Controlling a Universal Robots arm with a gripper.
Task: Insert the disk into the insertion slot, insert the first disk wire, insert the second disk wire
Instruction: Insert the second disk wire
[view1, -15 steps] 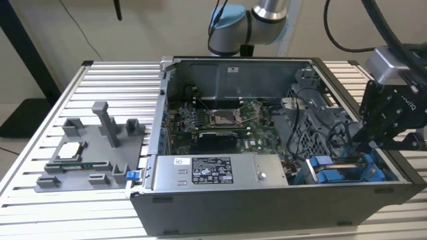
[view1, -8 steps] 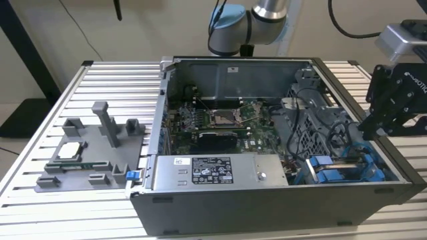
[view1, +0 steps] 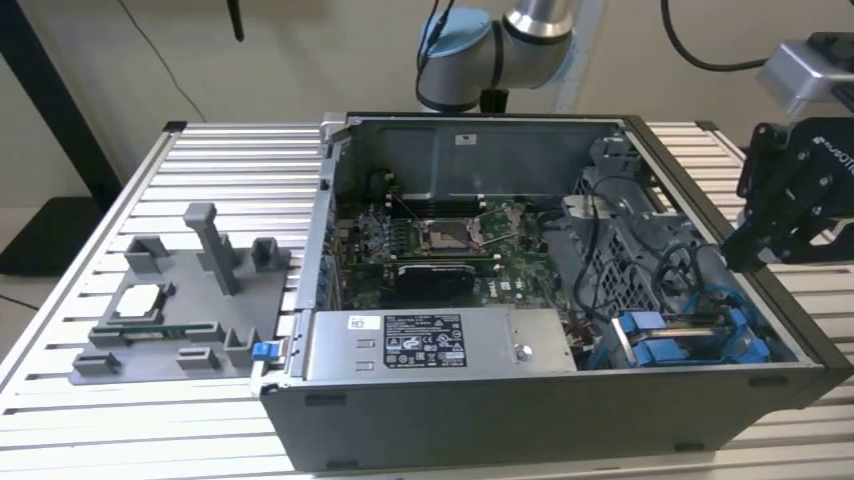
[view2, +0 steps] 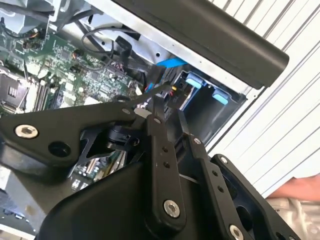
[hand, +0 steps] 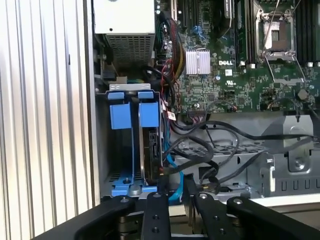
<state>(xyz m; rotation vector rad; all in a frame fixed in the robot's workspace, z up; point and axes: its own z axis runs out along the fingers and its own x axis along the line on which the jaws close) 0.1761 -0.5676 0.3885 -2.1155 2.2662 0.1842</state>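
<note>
At the exterior view's right end of the open computer case (view1: 534, 425), the insertion slot (hand: 120, 155) with blue rails seems to hold the disk (hand: 150, 150) already. The disk stands on edge, its long axis running from the case wall toward the power-supply box (hand: 125, 20). Just above the wall end hangs the gripper (hand: 175, 195), aimed down at the disk's near edge among loose cables (hand: 220, 150); it is open and holds nothing.

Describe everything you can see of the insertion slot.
The insertion slot is a grey metal bay with bright blue plastic rails and tabs, set in a corner of the open computer case. A dark slab, seemingly the disk, stands edge-on inside. Black and blue cables crowd one side. The gripper hangs close by.
</note>
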